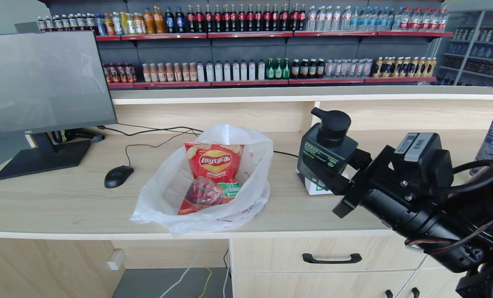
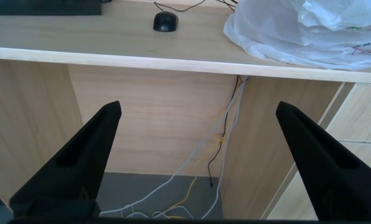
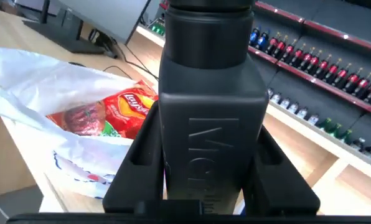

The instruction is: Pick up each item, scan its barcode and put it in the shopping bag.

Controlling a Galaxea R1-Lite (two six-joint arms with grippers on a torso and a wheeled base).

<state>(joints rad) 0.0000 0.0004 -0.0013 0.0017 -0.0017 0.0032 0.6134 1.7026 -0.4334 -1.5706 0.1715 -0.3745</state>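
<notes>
A dark grey pump bottle [image 1: 327, 149] with a black cap is held a little above the counter, right of the shopping bag; my right gripper [image 1: 341, 176] is shut on it. In the right wrist view the bottle [image 3: 210, 118] stands between both fingers [image 3: 139, 155]. The white plastic shopping bag [image 1: 168, 194] lies open at the counter's middle, holding a red chips bag [image 1: 214, 159] with a green label [image 1: 205, 194]. My left gripper [image 2: 195, 168] is open with nothing in it, in front of the counter's front edge, and the bag [image 2: 310, 31] shows above it.
A small white box with a green mark [image 1: 314, 188] sits under the bottle. A monitor [image 1: 44, 82] and a black mouse [image 1: 118, 176] with cables stand at the left. Behind runs a raised ledge [image 1: 271, 94]. Drawers with a black handle [image 1: 331, 258] are below.
</notes>
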